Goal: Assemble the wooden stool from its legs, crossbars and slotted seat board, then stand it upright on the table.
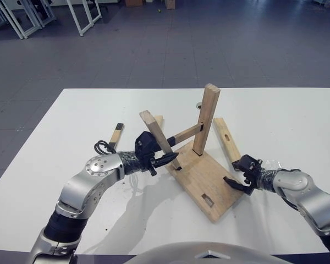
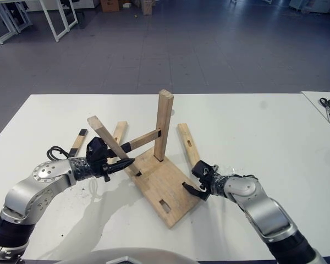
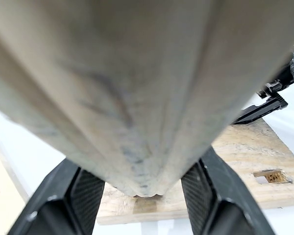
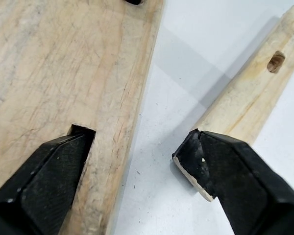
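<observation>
The slotted seat board (image 1: 201, 177) lies tilted on the white table. One leg (image 1: 208, 118) stands upright in it. A second leg (image 1: 157, 137) leans to the left, joined to the first by a crossbar (image 1: 186, 133). My left gripper (image 1: 164, 160) is shut on the leaning leg near its lower end; in the left wrist view that leg (image 3: 137, 88) sits between the fingers (image 3: 81, 196). My right gripper (image 1: 234, 174) is open at the board's right edge. One of its fingers (image 4: 44, 181) is over a slot in the board (image 4: 49, 73); the other is over the black end of a loose leg.
A loose leg (image 1: 226, 140) lies on the table just right of the board, close to my right gripper. Two more wooden pieces (image 1: 116, 133) (image 1: 159, 120) lie at the back left. Scissors (image 2: 325, 103) rest on a neighbouring table at the far right.
</observation>
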